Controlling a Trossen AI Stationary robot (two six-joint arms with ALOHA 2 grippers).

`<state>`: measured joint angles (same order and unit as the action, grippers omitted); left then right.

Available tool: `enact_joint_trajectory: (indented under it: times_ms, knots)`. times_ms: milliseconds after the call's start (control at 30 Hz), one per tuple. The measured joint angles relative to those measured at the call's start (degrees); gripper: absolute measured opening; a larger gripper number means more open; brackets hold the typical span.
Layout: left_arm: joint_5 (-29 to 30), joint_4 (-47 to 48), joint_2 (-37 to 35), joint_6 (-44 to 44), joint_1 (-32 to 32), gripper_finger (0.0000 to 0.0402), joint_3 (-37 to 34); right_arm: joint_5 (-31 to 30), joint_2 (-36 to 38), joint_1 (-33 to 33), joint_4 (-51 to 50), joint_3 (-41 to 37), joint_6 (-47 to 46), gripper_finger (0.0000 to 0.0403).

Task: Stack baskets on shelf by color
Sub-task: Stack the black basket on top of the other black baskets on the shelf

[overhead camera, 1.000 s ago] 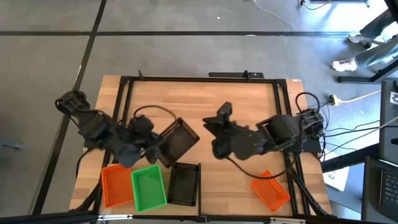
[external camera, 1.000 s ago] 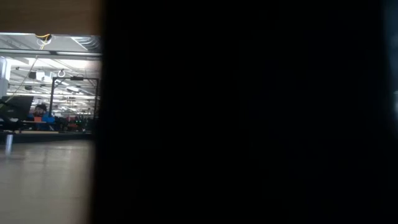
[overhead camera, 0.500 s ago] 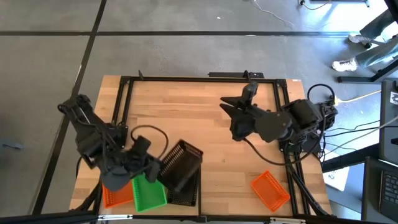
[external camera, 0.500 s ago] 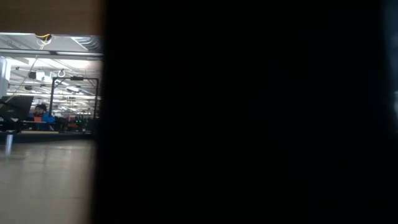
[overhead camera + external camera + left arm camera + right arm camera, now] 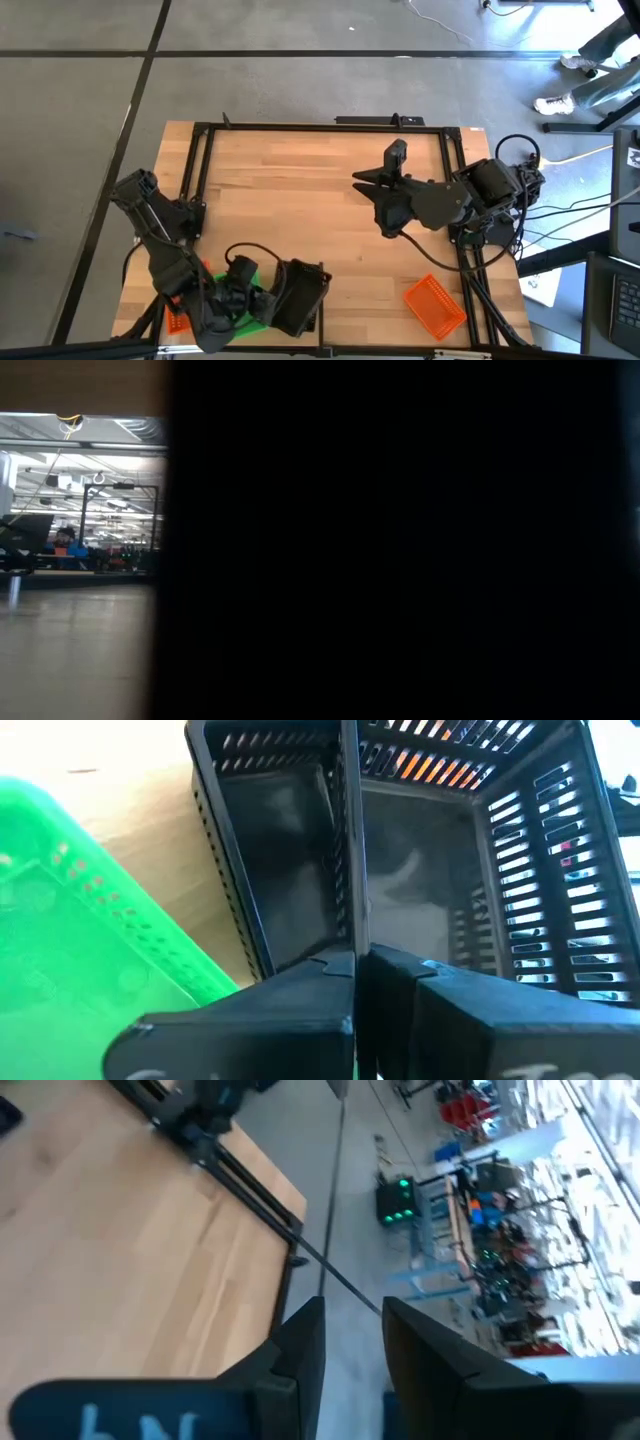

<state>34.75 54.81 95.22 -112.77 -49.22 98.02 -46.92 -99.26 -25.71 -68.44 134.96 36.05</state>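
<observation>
The black basket (image 5: 420,920), its wall pinched between the left gripper (image 5: 355,965) fingers, has been carried down onto another black basket (image 5: 318,272), so black is now being stacked; the right gripper (image 5: 352,1320), fingers slightly spread, is held idle.

Since the earlier frames the left gripper (image 5: 268,300) has carried its clamped black basket (image 5: 300,297) from mid-table down to the near edge, over the second black basket beside the green basket (image 5: 80,910); the right gripper (image 5: 384,183) rose and withdrew rightward.

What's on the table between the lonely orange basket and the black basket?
Nothing. In the high view only bare wooden tabletop lies between the orange basket and the black basket that the left tool grips.
</observation>
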Motion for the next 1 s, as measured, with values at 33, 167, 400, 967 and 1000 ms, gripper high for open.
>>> enact_joint_trajectory:
  times_ms: [33,167,400,967,1000]
  knots:
    - [0.0,0.0,0.2,-0.3,0.0,0.0,0.0,0.5,0.0,0.0,0.0,0.0,0.0,0.0105]
    - [0.1,0.2,0.3,-0.7,0.2,0.0,0.0,0.5,0.0,0.0,0.0,0.0,0.0,0.0105]
    - [-2.5,7.3,0.0,-4.5,0.7,0.0,0.0,0.2,0.0,0.0,0.0,0.0,0.0,0.0105]
    - [-8.7,6.9,-0.4,-0.9,2.9,0.0005,0.0,0.1,0.0,0.0,0.0,0.0,0.0,0.0105]
    - [-8.8,6.1,-0.4,0.1,3.3,0.0009,0.0,0.1,0.0,0.0,0.0,0.0,0.0,0.0105]
